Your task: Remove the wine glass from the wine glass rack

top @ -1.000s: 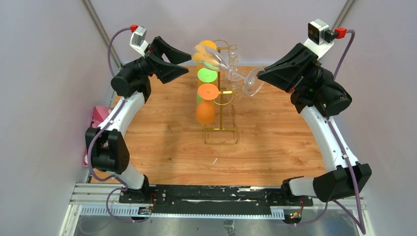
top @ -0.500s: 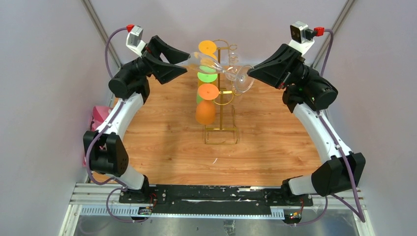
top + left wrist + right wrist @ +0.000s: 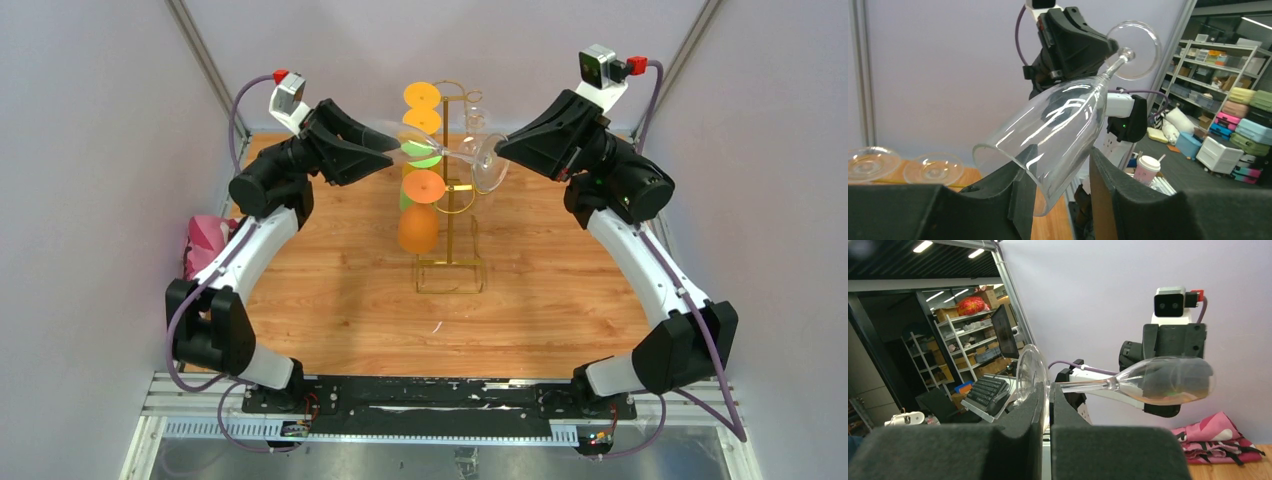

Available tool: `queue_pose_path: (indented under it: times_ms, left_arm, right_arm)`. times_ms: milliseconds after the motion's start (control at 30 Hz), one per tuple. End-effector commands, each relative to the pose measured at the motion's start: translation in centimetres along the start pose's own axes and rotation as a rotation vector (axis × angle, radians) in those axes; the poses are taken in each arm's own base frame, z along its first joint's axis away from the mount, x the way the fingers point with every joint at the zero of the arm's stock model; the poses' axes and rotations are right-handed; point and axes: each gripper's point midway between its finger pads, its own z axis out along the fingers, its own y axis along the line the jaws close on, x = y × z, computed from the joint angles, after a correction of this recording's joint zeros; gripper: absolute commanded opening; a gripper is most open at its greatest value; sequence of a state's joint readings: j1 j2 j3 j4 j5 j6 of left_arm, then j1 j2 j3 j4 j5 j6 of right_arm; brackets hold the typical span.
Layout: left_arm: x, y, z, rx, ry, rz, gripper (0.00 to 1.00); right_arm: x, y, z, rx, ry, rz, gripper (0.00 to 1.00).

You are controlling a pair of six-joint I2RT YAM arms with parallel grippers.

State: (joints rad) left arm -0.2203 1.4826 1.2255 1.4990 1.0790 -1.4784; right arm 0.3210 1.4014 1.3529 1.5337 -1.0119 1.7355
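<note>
Both arms rise from the near edge of the table point(image 3: 350, 290) and lean inward over its far half. We see the right gripper point(image 3: 500, 150) clamped on the foot of the wine glass point(image 3: 445, 151). Its bowl lies between the left gripper point(image 3: 392, 150) jaws; whether they pinch it, we can't tell. The glass is horizontal, high by the top of the wine glass rack point(image 3: 447, 240).

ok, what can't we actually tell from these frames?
- Left wrist: whether the left end effector is clamped on the wine glass bowl; clear glass overlaps its fingers.
- Top external: most hooks of the wine glass rack, covered by coloured glasses and the held glass.
- Right wrist: the foot's lower edge, buried between the right end effector fingers.
</note>
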Motion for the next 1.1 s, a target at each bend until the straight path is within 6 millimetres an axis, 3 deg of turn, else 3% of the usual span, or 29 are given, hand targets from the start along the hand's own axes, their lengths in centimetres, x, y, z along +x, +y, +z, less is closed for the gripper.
queue_pose_path:
  times_ms: [0,100,267,367,500,667,733,933,1067]
  left_arm:
    - [-0.6,-5.8,1.0,0.105,-0.015,0.137,0.31]
    - [-0.7,-7.1,0.9,0.11,-0.032,0.151,0.14]
    - [-1.3,-8.5,0.8,0.115,-0.066,0.149,0.01]
    - [-1.4,-8.5,0.8,0.103,-0.079,0.133,0.0]
    - [-1.5,-7.3,0.8,0.043,-0.086,0.122,0.0]
    - [-3.2,-5.9,0.9,-0.136,-0.114,0.202,0.0]
    - [-4.4,-5.6,0.7,-0.242,-0.123,0.242,0.0]
    - [-8.0,-5.7,-0.6,-0.49,-0.185,0.345,0.0]
    - [-10.4,-5.6,-2.4,-0.673,-0.23,0.39,0.0]
  right_arm:
    - [0.4,0.5,0.3,-0.045,0.001,-0.084,0.0]
    - [0.7,-0.8,0.0,-0.027,-0.002,-0.063,0.0]
    - [1.6,-3.9,-0.9,0.019,-0.004,0.021,0.0]
    - [2.1,-4.7,-1.0,0.026,0.001,0.04,0.0]
    - [2.4,-4.1,-0.7,0.011,0.019,0.029,0.01]
    - [2.4,-3.4,-0.7,0.008,0.023,0.009,0.56]
    - [2.5,-3.4,-0.7,0.01,0.021,0.001,0.68]
    - [2.1,-3.6,-1.4,0.04,-0.002,-0.015,0.8]
    - [0.5,-4.9,-3.8,0.13,-0.079,-0.02,0.85]
